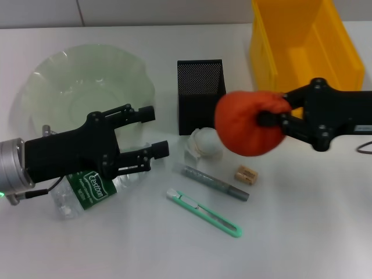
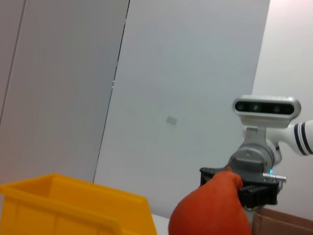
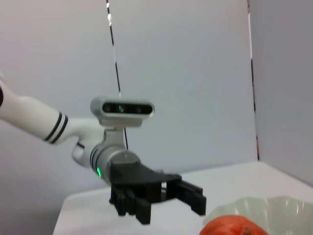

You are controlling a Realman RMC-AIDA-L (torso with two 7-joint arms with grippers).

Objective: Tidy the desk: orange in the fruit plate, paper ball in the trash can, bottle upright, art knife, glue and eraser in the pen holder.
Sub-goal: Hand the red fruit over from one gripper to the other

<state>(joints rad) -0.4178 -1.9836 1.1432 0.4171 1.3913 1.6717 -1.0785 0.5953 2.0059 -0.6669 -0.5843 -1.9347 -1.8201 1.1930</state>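
right gripper (image 1: 268, 114): pinching the orange (image 1: 249, 123), held in the air just right of the pen holder (image 1: 200, 96)
left gripper (image 1: 152, 131): fingers spread, left of the pen holder, above the lying bottle (image 1: 93, 187)
fruit plate (image 1: 87, 84): left of the pen holder
paper ball (image 1: 206, 143): just in front of the pen holder
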